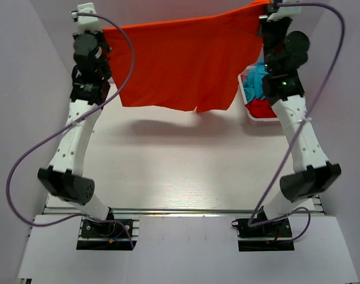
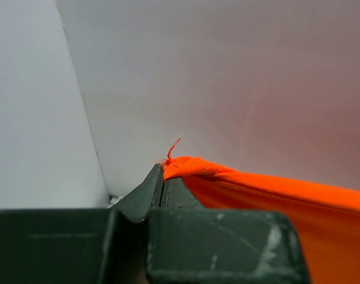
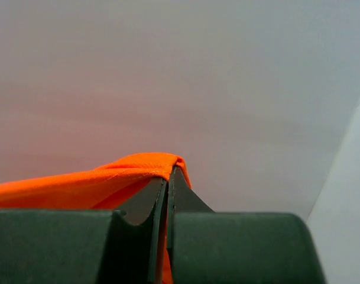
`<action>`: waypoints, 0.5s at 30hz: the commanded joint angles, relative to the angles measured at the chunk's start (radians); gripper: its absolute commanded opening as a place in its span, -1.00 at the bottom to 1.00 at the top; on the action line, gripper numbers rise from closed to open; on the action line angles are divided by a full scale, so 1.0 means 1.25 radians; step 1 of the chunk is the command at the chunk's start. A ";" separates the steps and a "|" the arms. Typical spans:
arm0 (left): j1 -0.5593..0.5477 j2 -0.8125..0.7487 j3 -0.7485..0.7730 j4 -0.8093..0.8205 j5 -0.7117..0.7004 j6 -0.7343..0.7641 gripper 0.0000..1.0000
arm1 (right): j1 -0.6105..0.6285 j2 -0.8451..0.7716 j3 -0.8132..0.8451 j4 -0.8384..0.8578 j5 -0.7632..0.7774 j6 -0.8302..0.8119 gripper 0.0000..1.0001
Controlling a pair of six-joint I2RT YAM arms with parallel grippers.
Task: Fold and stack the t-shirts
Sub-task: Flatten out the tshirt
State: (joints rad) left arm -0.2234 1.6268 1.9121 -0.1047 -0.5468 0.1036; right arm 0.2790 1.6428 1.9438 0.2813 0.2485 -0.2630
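Both sets of jaws pinch the orange-red t-shirt (image 1: 185, 59), stretched left-to-right, its lower edge hanging.

The surface (image 1: 185, 177) is a pale, whitish board with faint wood grain, bounded by a metal rail (image 1: 185, 210) at its near edge. Only one thing stands directly on it: a small white basket (image 1: 259, 119) at the far right, partly hidden by the right arm. A soft shadow falls mid-surface below the orange-red t-shirt (image 1: 185, 59), whose hem seems to hang just clear.
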 commanded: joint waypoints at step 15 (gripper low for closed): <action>0.003 -0.486 -0.123 -0.068 0.197 -0.069 -1.00 | -0.004 -0.524 -0.182 -0.068 -0.156 0.009 -1.00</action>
State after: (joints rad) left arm -0.2379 1.0603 1.7641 -0.1368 -0.3424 0.0338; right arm 0.2882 1.0439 1.7309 0.1806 0.0345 -0.2504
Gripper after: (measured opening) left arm 0.028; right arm 0.012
